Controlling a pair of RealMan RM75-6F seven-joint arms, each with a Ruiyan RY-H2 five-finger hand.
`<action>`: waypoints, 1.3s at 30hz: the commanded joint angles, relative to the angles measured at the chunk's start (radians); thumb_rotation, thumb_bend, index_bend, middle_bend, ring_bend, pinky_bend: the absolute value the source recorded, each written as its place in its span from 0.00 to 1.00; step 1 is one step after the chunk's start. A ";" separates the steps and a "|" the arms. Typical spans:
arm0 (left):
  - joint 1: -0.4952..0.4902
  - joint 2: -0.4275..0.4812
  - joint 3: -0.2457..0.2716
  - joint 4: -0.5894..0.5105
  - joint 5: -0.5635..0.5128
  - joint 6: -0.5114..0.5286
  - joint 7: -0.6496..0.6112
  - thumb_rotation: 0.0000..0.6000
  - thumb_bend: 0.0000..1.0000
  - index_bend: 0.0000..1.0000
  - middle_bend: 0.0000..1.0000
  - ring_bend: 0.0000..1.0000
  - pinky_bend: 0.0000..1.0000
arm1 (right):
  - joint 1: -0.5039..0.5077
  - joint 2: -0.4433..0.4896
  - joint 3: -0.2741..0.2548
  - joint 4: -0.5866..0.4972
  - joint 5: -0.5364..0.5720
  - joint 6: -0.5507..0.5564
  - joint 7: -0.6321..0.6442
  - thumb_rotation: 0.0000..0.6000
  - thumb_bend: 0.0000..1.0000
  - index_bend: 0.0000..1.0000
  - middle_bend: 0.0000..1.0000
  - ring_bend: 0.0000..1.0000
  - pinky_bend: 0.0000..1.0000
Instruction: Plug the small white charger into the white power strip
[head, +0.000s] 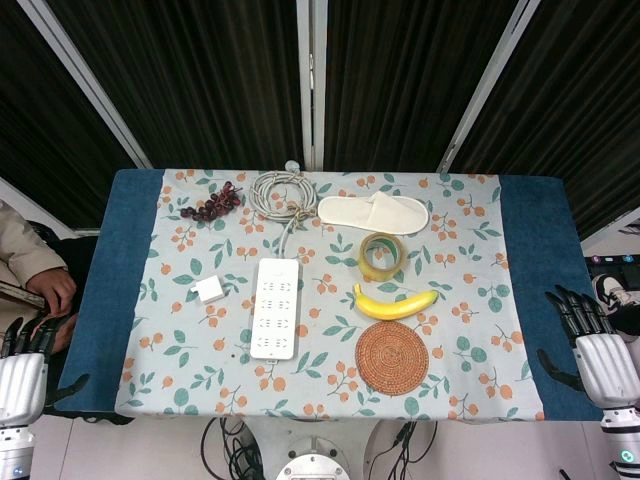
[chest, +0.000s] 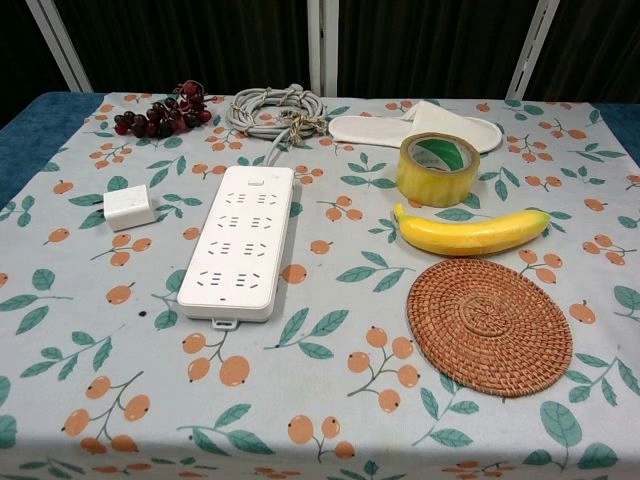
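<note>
Meanwhile, the charger (head: 209, 290) lies on the table (head: 530, 230) just left of the power strip (head: 275, 307), apart from it; left hand (head: 22, 375) and right hand (head: 600, 350) hover empty, fingers spread, at opposite table edges.

Both views are evenly and brightly lit from above. Shadows are soft and short. Focus is sharp, without glare.

We see a pale tablecloth (chest: 320, 440) printed with green leaves and orange berries — on it a white charger (chest: 130, 208), white power strip (chest: 238, 242), yellow banana (chest: 470, 232) and brown woven coaster (chest: 490, 325)
</note>
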 joint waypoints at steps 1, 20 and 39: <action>-0.007 0.003 -0.010 -0.011 -0.006 -0.021 0.011 1.00 0.05 0.16 0.17 0.08 0.00 | 0.001 0.001 0.000 -0.004 0.006 -0.005 -0.001 1.00 0.27 0.00 0.00 0.00 0.00; -0.360 -0.080 -0.175 0.024 0.006 -0.432 0.077 1.00 0.05 0.16 0.17 0.08 0.00 | 0.007 0.003 -0.003 0.005 -0.001 0.005 0.021 1.00 0.27 0.00 0.00 0.00 0.00; -0.588 -0.365 -0.223 0.358 -0.111 -0.656 0.079 1.00 0.05 0.12 0.10 0.01 0.00 | -0.017 0.003 -0.004 0.001 0.032 0.021 0.020 1.00 0.27 0.00 0.00 0.00 0.00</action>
